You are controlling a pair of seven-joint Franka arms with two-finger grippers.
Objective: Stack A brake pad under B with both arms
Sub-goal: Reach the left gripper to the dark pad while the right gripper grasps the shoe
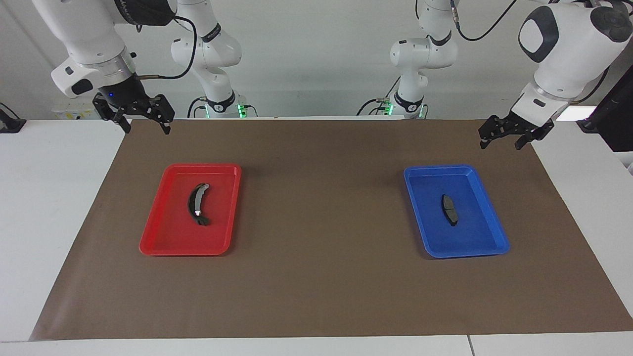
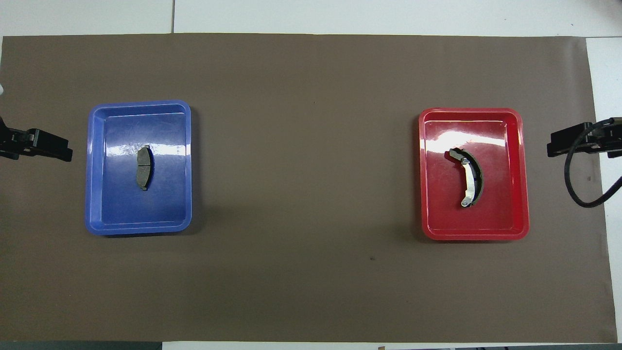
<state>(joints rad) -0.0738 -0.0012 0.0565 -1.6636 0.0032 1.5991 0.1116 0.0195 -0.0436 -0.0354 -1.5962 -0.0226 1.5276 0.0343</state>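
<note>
The A brake pad (image 1: 449, 209) (image 2: 144, 166), short, flat and plain dark grey, lies in the middle of a blue tray (image 1: 455, 169) (image 2: 138, 104) toward the left arm's end. B (image 1: 198, 204) (image 2: 469, 177), a longer black crescent with a pale strip and a shiny spot, lies in a red tray (image 1: 203, 167) (image 2: 469, 112) toward the right arm's end. My left gripper (image 1: 500, 145) hangs open and empty over the mat's edge beside the blue tray. My right gripper (image 1: 146, 129) hangs open and empty over the mat's edge by the red tray.
A brown mat (image 1: 316, 207) covers the white table (image 1: 49, 222), and both trays sit on it, far apart. Bare mat lies between the trays. A black cable (image 2: 578, 184) loops from the right wrist.
</note>
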